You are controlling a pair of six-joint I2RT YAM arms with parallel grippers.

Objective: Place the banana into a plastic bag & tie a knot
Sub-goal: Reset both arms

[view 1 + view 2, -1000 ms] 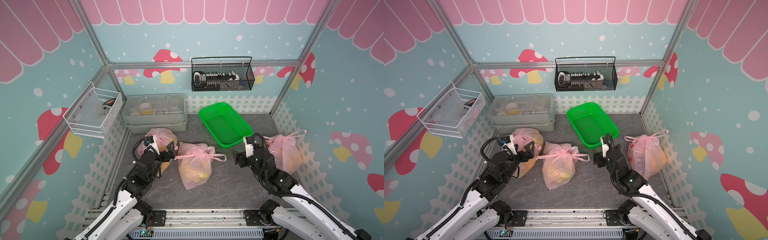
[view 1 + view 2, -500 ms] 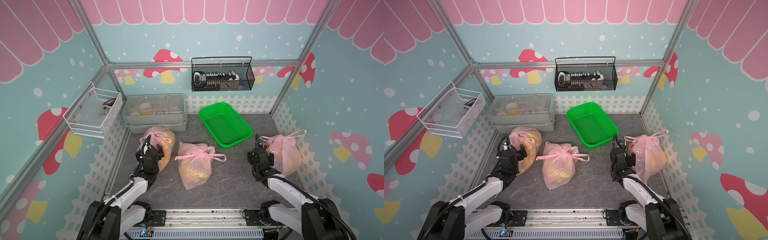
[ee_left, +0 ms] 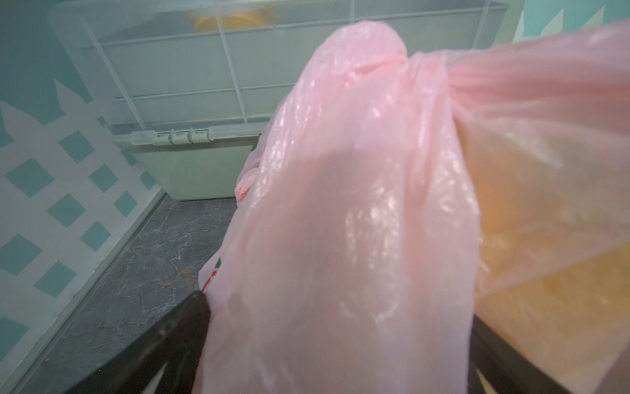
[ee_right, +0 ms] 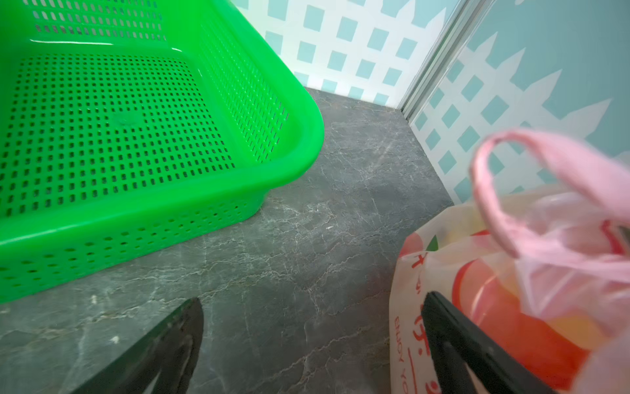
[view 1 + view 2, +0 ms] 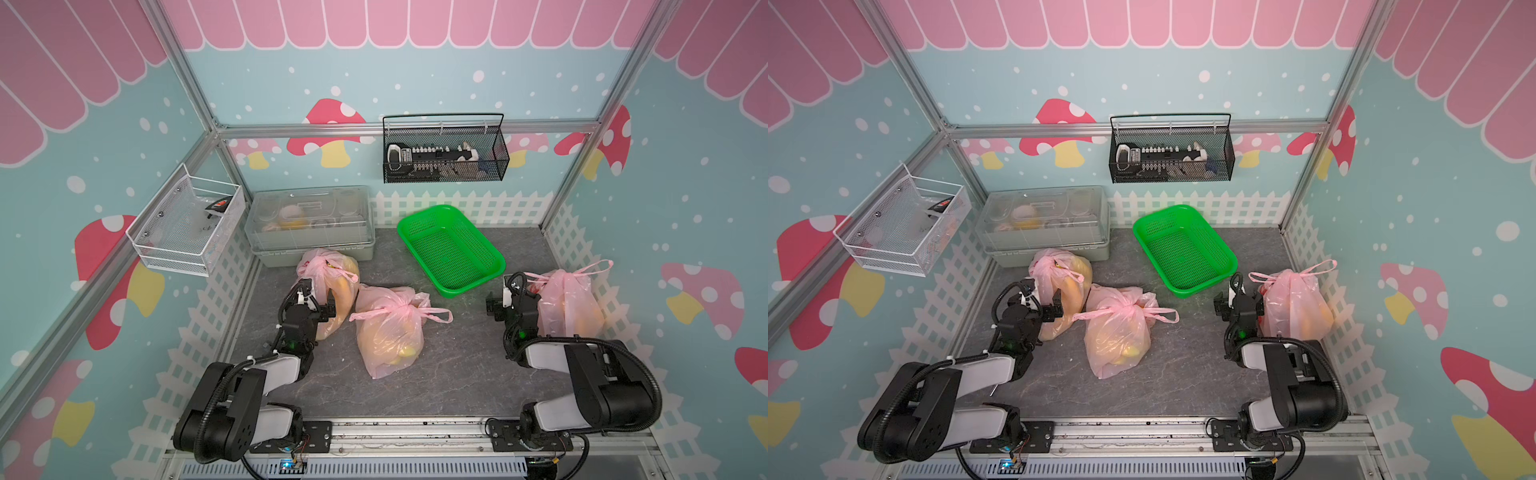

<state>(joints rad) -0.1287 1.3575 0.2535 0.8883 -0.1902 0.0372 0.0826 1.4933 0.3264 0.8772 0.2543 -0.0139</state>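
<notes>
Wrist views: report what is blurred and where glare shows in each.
Left wrist: the near pink bag fills the frame, soft, with speckled glare; the clear box behind is hazy. Right wrist: the bag handle is blurred; the green basket is sharp, with a glare streak inside.

Both top views hang high above the near edge of the counter [image 5: 457,386], tilted steeply down and facing the far wall. They stand well back, taking in both arms and the green basket [image 5: 451,249]. The pair share almost the whole scene, with only a slight sideways offset.

The left wrist camera sits just behind the left tool [image 3: 337,314], low and facing the far-left corner. It is so near the left bag [image 3: 341,204] that pink plastic fills most of its frame, with the clear box [image 3: 204,85] behind. The right wrist camera looks past the right tool [image 4: 312,303] from low over the counter toward the far-right corner, close to the basket's near corner and the right bag [image 4: 511,273].
</notes>
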